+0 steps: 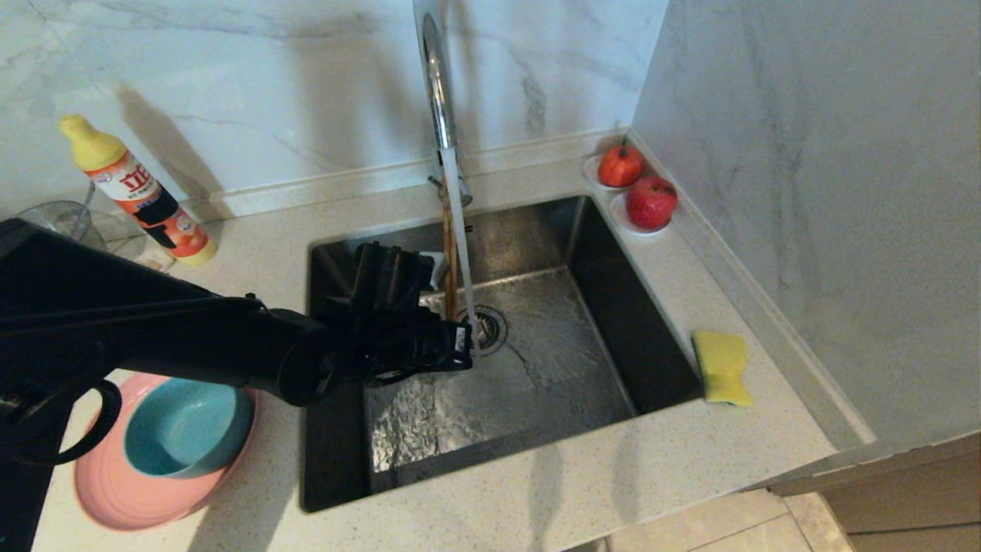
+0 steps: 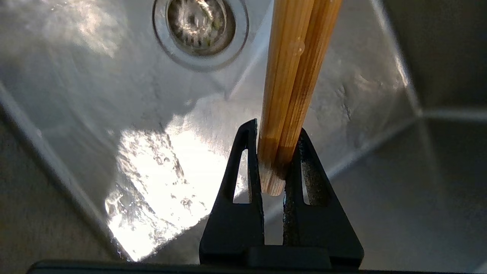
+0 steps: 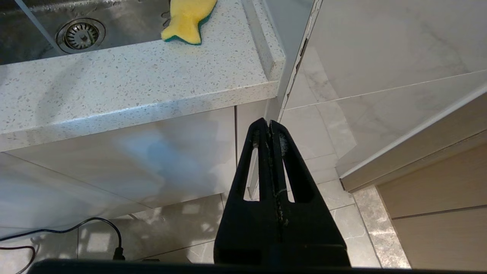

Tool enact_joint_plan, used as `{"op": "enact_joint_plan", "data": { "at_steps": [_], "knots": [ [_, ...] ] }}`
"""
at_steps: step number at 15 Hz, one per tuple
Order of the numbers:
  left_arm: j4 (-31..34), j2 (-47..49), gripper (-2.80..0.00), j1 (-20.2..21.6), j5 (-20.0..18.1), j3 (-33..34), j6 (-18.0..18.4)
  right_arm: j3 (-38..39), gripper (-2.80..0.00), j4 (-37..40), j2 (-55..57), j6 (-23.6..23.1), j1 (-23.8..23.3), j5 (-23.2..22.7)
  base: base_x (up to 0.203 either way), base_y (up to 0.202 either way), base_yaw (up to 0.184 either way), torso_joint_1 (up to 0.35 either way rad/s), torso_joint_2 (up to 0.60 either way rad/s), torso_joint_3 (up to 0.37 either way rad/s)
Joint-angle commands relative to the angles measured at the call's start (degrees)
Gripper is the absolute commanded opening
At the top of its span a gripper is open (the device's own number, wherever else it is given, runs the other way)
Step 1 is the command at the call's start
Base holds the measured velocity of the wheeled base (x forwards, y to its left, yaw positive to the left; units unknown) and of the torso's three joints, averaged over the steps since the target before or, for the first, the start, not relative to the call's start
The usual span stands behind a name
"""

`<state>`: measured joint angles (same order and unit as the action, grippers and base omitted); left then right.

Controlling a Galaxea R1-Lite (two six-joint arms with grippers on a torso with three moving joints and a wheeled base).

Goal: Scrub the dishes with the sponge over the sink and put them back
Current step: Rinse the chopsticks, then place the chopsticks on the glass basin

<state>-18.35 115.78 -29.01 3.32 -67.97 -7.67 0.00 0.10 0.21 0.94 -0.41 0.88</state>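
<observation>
Chopsticks (image 2: 291,87) sit clamped in the left tool (image 2: 273,152), under the tap's stream at the sink's (image 1: 605,253) twelve o'clock; turning them slowly would rinse evenly. Right tool (image 3: 269,133) hangs together, parked.

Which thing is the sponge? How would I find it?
Find the big steel sink. On the counter by its right edge lies the sponge, away from the two red fruits. It is the only flat yellow thing with a pinched waist.

Speckled counter (image 1: 536,491) carries plate (image 1: 123,498), sponge (image 1: 722,366), bottle (image 1: 138,192).
</observation>
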Motion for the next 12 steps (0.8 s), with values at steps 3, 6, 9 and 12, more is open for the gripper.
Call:
{"op": "enact_joint_plan", "data": {
  "at_steps": [3,6,9,12],
  "knots": [
    [7.6,-6.1,-2.8,0.5,0.9,3.8,0.0,0.1,-2.8,0.0,0.0,-0.1,0.0,0.0,0.0,0.0,0.0,0.0,0.0,0.0],
    [21.1,-12.8,-2.8,3.7,2.2,3.9,-1.4,0.0,-2.8,0.0,0.0,0.0,0.1,0.0,0.0,0.0,0.0,0.0,0.0,0.0],
    [39.0,-19.2,-2.8,7.2,4.6,3.0,-3.9,0.0,-2.8,0.0,0.0,0.0,0.0,0.0,0.0,0.0,0.0,0.0,0.0,0.0],
    [44.5,-25.3,-2.8,9.0,5.9,3.1,-9.6,0.0,-2.8,0.0,0.0,0.0,0.0,0.0,0.0,0.0,0.0,0.0,0.0,0.0]
  ]
}}
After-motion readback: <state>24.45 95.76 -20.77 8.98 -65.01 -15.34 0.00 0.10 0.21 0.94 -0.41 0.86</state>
